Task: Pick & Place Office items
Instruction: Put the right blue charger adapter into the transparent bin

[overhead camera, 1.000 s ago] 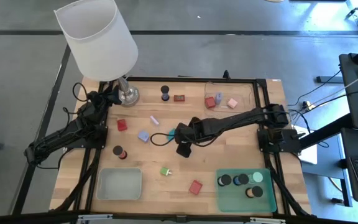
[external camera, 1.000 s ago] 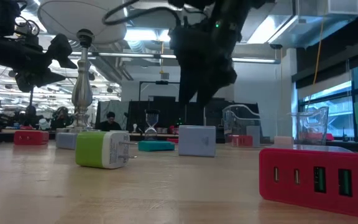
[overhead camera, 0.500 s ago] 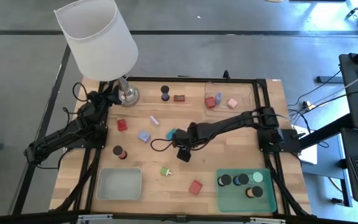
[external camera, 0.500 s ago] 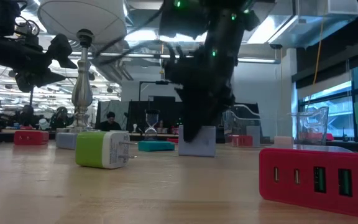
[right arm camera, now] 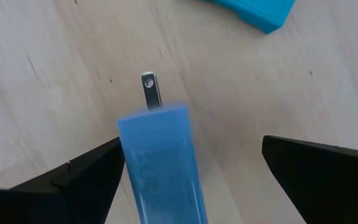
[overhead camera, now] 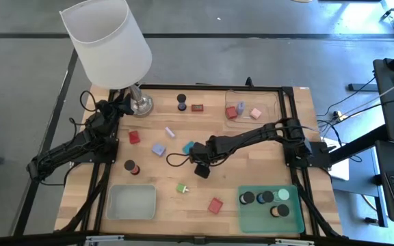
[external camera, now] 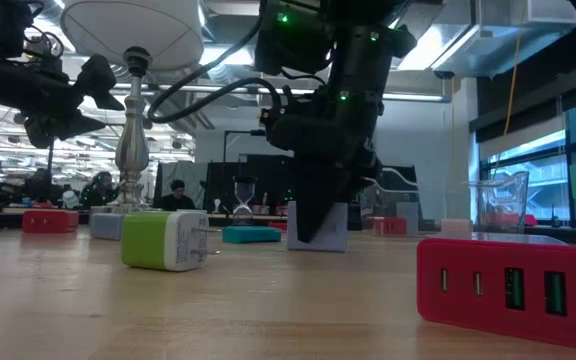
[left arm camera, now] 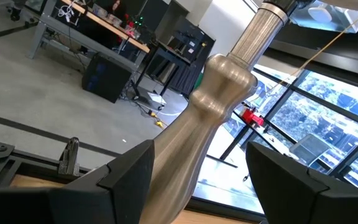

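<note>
My right gripper point(right arm camera: 191, 180) just dropped mid-table over the small blue plastic plug adapter point(right arm camera: 163, 165); fingers apart, straddling it, so I reckon the grab's next. Left gripper point(left arm camera: 194, 180) idles, spread around the lamp stem point(left arm camera: 210, 124).

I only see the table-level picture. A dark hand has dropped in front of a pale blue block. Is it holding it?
Observer: Not yet. The right wrist camera shows the right hand open, its fingers either side of a blue charger lying flat on the wood.
Visitor: Anything else close by?
Observer: From above, a teal block lies right beside that hand.
Visitor: And the arm at my upper left?
Observer: That is the left hand. Its wrist camera shows it open, with the lamp stem standing between its fingers.
</note>
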